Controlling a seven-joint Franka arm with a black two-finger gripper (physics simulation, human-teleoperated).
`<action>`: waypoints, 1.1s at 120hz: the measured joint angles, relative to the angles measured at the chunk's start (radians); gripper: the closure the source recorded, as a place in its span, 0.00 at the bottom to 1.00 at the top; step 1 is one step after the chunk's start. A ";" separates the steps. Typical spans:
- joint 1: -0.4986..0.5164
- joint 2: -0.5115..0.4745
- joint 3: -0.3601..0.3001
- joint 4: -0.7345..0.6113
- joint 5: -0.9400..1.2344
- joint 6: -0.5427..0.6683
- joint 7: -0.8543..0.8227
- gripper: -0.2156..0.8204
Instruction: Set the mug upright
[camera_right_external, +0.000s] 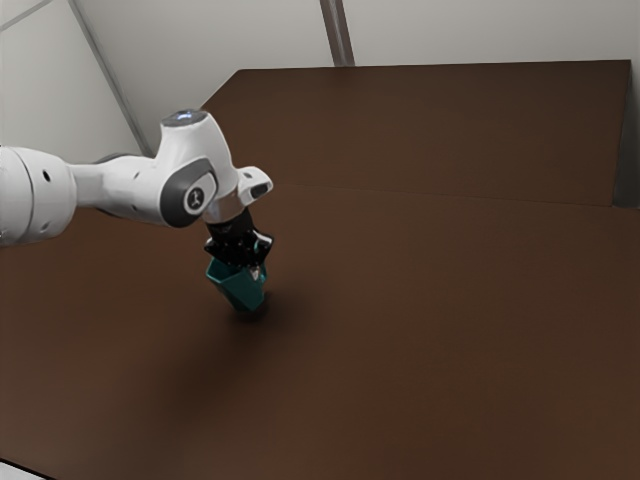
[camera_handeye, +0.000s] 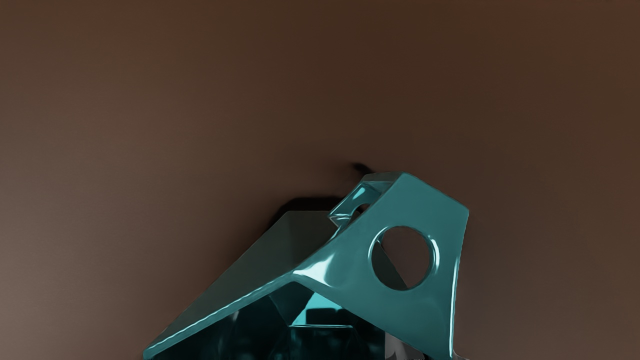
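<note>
We see 1 white arm (camera_right_external: 125, 190) coming in from the exterior view's left, bent down over the brown table (camera_right_external: 440, 320), with its black gripper (camera_right_external: 243, 258) right at the teal mug (camera_right_external: 240, 291). The mug is left of the table's middle in that view, and it is tilted, neither upright nor flat on its side. Its open mouth faces up toward the gripper and the exterior view's left, while its base slants down toward the near side and the right. A dark shadow (camera_right_external: 250, 313) lies just under its low end, and we cannot tell whether that end touches the table. As for our pincer, we cannot tell whether it stands wide or narrow, or whether it has a hold on the mug. From the wrist view we look partly into the dark inside of the mug, past 1 angular edge of its rim. Beside the mouth stands a broad, glossy panel (camera_handeye: 345, 267) with 1 large round hole, and a smaller opening shows next to it. Behind the table at the far side, we see pale walls (camera_right_external: 480, 30).
</note>
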 joint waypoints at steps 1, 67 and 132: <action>0.000 0.002 0.000 0.000 0.000 0.002 -0.002 0.97; -0.002 0.002 0.000 0.005 -0.005 0.027 -0.074 0.47; -0.020 -0.139 -0.013 0.073 0.005 -0.061 -0.084 0.23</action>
